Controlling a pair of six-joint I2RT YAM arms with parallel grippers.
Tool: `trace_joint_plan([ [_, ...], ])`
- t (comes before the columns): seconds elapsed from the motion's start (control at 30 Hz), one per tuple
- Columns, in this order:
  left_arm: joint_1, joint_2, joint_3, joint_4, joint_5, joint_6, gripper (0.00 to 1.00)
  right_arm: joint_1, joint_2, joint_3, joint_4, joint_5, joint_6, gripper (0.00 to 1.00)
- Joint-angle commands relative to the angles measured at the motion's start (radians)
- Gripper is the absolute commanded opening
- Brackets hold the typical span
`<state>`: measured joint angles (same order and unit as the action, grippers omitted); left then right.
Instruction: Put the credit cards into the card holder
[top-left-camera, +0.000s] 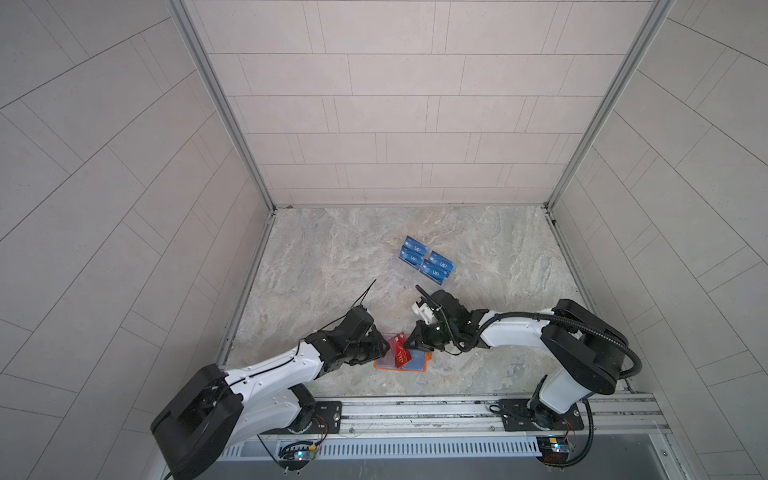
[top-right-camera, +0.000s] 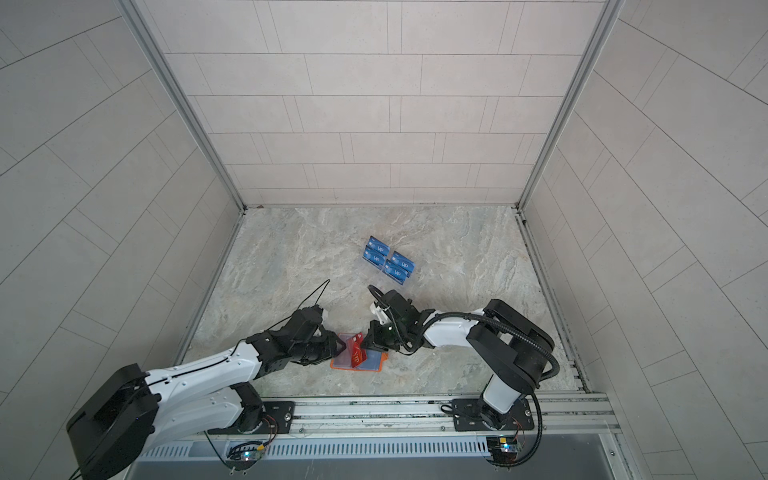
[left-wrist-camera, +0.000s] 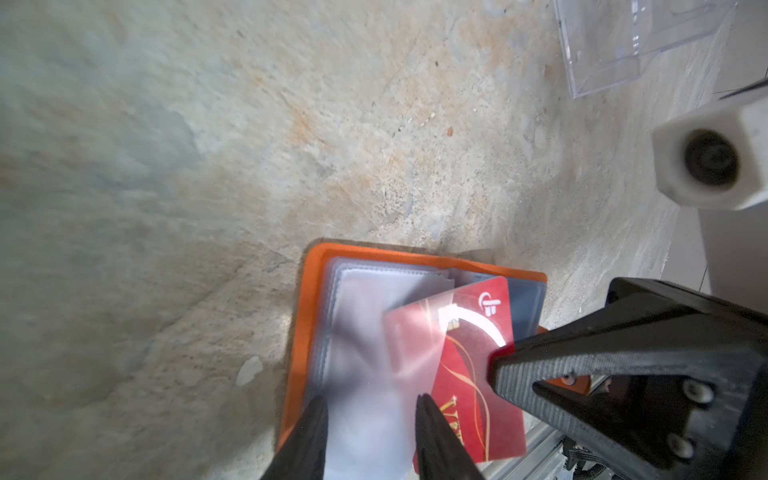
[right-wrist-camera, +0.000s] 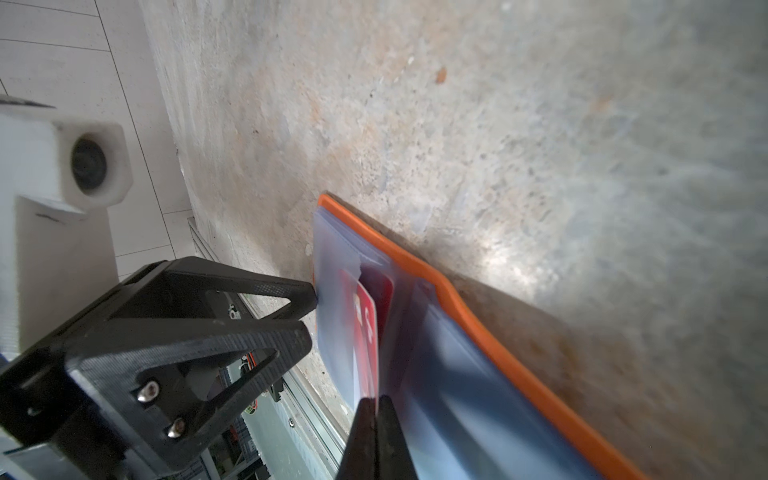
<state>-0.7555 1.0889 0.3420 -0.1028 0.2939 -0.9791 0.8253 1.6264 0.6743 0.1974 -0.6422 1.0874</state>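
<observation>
Pinch comes first: the right gripper (right-wrist-camera: 376, 405) is closed tight on the near edge of a red card (right-wrist-camera: 368, 332), which tilts up from the card holder (left-wrist-camera: 309, 311), its far end apparently behind the film of a clear sleeve (left-wrist-camera: 374, 299). The left gripper (left-wrist-camera: 370, 399) stands partly apart at the holder's opposite side; a lifted sleeve leaf lies in the gap, and no firm pinch on it can be seen.

The card looks light, thin, stiff and glossy, so it would likely slip or twist if held by a corner; a hold across the middle of one short edge seems safest, pushing along its length. The sleeves are soft, cloudy film that should buckle easily. The cover is bright orange, leather-like and round-cornered; it lies open and flat on the mottled stone-look table (left-wrist-camera: 187, 166), near its front edge in both top views. Well beyond it, blue cards (top-left-camera: 426, 259) sit in tiers in a clear plastic stand (left-wrist-camera: 602, 62), not yet moved.
</observation>
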Motion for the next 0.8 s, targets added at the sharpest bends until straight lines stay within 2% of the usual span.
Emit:
trace_joint_plan([
  [0.0,-0.008,-0.003,-0.033,-0.098,-0.016,0.0,0.4,0.008,0.012,-0.03,0.025,0.07,0.046,0.0],
  [0.2,-0.028,-0.021,-0.037,-0.109,-0.032,-0.016,0.4,0.015,-0.007,-0.049,0.067,0.118,0.061,0.0],
  [0.4,-0.051,-0.003,-0.028,-0.104,-0.037,-0.021,0.4,0.023,0.028,-0.088,0.158,0.119,0.092,0.0],
  [0.67,-0.06,0.009,-0.034,-0.084,-0.03,-0.03,0.36,0.029,0.049,-0.095,0.159,0.131,0.087,0.0],
  [0.77,-0.07,0.009,-0.033,-0.078,-0.029,-0.036,0.34,0.042,0.059,-0.065,0.099,0.136,0.074,0.0],
])
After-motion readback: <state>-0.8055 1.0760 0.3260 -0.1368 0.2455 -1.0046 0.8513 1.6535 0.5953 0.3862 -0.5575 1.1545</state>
